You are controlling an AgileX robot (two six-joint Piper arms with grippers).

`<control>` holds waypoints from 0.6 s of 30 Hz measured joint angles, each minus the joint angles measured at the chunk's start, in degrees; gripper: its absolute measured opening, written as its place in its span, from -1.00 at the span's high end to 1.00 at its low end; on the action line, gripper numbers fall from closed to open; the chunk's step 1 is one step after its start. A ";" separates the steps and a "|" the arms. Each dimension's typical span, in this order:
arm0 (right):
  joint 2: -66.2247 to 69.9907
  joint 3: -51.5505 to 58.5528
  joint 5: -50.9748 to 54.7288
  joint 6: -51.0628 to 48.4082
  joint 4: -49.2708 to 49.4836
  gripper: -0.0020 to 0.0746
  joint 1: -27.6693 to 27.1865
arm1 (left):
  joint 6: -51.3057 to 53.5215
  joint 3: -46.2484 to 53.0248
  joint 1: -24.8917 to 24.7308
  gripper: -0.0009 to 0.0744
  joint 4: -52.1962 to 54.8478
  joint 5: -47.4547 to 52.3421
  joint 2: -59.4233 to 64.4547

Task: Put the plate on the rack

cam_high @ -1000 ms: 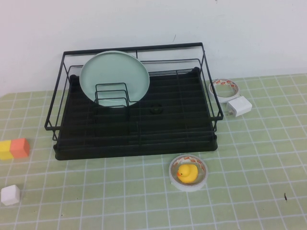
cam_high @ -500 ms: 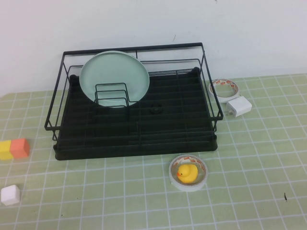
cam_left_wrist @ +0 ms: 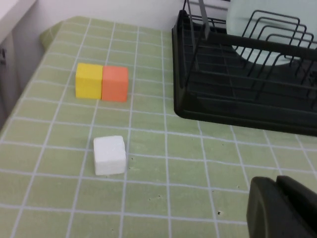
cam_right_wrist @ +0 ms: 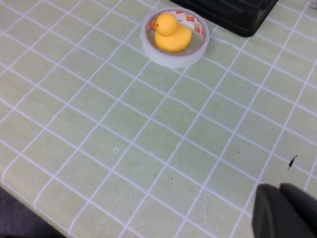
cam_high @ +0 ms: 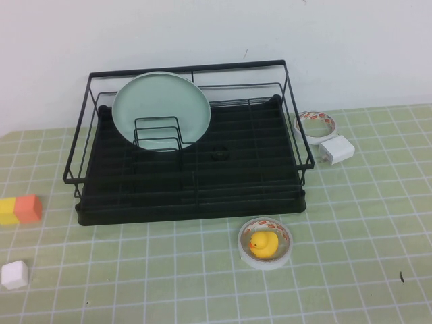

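Observation:
The pale mint-green plate [cam_high: 160, 108] stands on edge in the back left part of the black wire rack [cam_high: 196, 202], leaning behind the small upright dividers [cam_high: 156, 133]. It also shows in the left wrist view [cam_left_wrist: 257, 29] with the rack [cam_left_wrist: 237, 106]. Neither arm shows in the high view. My left gripper [cam_left_wrist: 280, 206] is shut and empty, high over the mat in front of the rack's left end. My right gripper [cam_right_wrist: 283, 210] is shut and empty, over the mat in front of the rack's right side.
A tape roll [cam_high: 265, 244] with a yellow duck [cam_high: 262, 242] inside lies in front of the rack. Another tape roll [cam_high: 316, 125] and a white charger [cam_high: 337, 149] lie to its right. A yellow-and-orange block [cam_high: 20, 209] and a white cube [cam_high: 14, 274] lie at left.

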 joint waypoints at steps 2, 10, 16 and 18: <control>0.00 0.00 0.03 0.00 0.00 0.95 0.00 | 1.55 0.09 0.02 0.98 0.11 0.00 0.00; 0.00 0.00 0.25 0.00 0.00 0.95 0.00 | 5.08 0.09 0.02 0.98 0.11 0.00 -0.03; 0.00 0.00 0.38 0.00 0.00 0.95 0.00 | 6.12 0.09 -2.16 0.98 0.01 -0.08 -0.13; 0.00 0.00 0.40 0.00 0.00 0.95 0.00 | 6.22 0.09 -3.25 0.98 0.01 -0.08 -0.13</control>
